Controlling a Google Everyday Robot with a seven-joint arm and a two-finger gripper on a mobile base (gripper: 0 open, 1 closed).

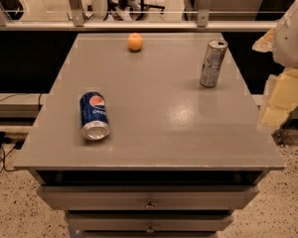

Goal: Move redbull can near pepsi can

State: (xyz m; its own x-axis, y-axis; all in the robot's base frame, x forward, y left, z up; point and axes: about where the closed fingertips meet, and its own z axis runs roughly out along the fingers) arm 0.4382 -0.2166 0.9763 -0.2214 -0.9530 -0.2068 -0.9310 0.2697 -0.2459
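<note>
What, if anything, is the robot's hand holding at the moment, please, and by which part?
Nothing, as far as shows: the hand hangs beside the right edge of the table, apart from the upright redbull can; the pepsi can lies free.

A tall slim silver-grey redbull can (213, 63) stands upright at the right rear of the grey flat table (154, 133). A wider dark blue pepsi can (94, 115) lies on its side front left, well apart. A small round orange fruit (135, 42) sits near the rear edge. The pale end effector (275, 110) hangs beyond the right edge
</note>
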